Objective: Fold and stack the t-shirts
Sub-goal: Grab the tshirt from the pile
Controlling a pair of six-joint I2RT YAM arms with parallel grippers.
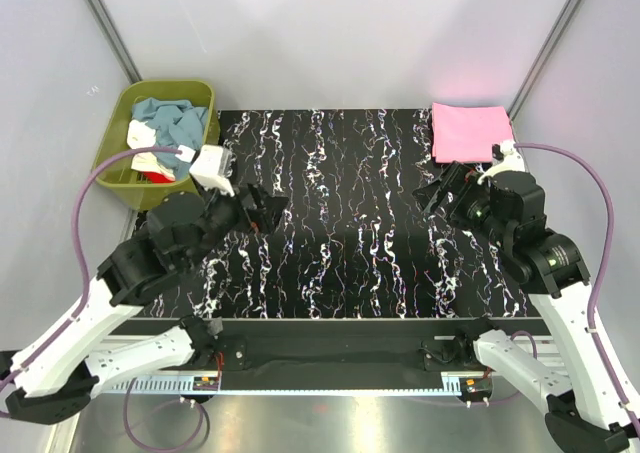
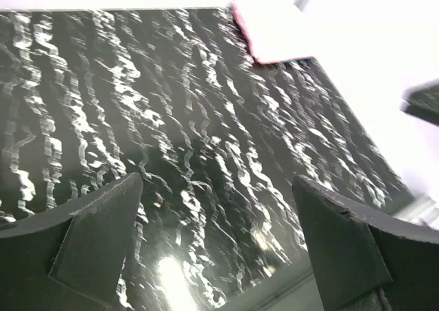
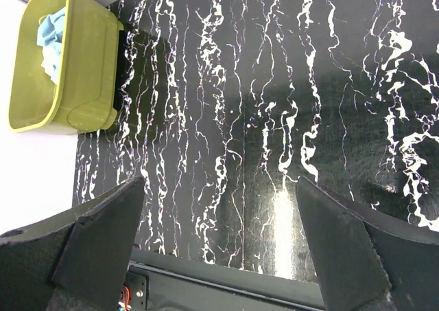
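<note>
Pink t-shirt (image 1: 470,131) is lying folded into a flat square at the far right corner of the table (image 1: 340,233), so one garment appears to be finished. The other three are sitting bunched together in the olive-green tub (image 1: 165,85) at the far left corner: the blue-grey t-shirt (image 1: 175,121) is lying below the rim, the cream-white t-shirt (image 1: 143,133) is showing beside it, and the red t-shirt (image 1: 158,176) is peeking out at the near wall.

Both claws are standing released and are grasping nothing. The left claw (image 1: 262,205) is hanging over bare table just beside the tub's near right corner, apart from the cloth inside. The right claw (image 1: 445,188) is hovering near the pink square, on its near side, not touching it.

Trouble is likely waiting in the tub. Because the shirts are lying tangled, a pinch into the heap may be lifting two at once, or dragging a second over the rim. The tub looks light, so a snagged pull could be tipping or sliding it. The left arm's purple cable (image 1: 110,168) is arching over the tub and could be catching on its rim. On the other side, a careless sweep by the right arm risks rumpling the folded pink shirt.
</note>
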